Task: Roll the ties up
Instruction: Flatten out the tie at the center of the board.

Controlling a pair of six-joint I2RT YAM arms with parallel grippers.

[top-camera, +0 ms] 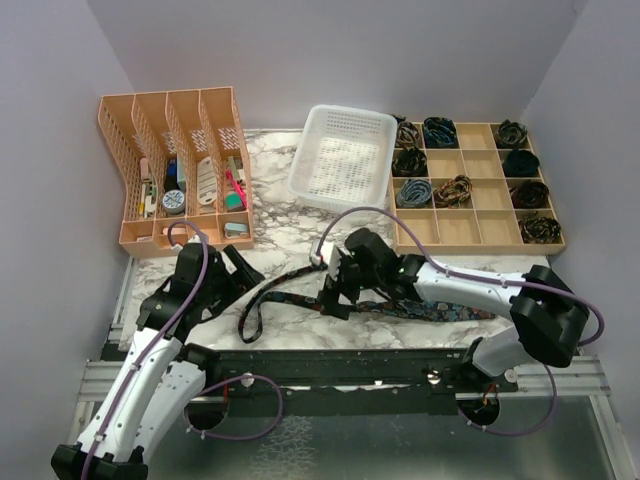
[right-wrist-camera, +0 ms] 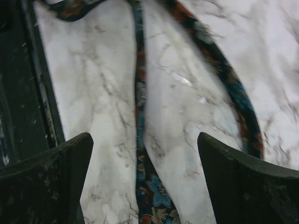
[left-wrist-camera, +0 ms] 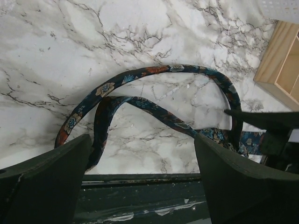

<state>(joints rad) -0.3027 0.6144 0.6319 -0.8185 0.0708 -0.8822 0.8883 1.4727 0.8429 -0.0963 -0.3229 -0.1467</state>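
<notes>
Ties (top-camera: 438, 131) in wooden organizer (top-camera: 480, 247): overhead only

Readable text, labels, brands, numbers, signs: showing none in any of the three views.
Tie (left-wrist-camera: 159, 70): carrying a floral print only, showing no lettering along the visible length.
Small items (top-camera: 173, 202) in the slotted desk rack (top-camera: 115, 150): possibly bearing print, but appearing too small and soft in the top view for reading anything.
</notes>
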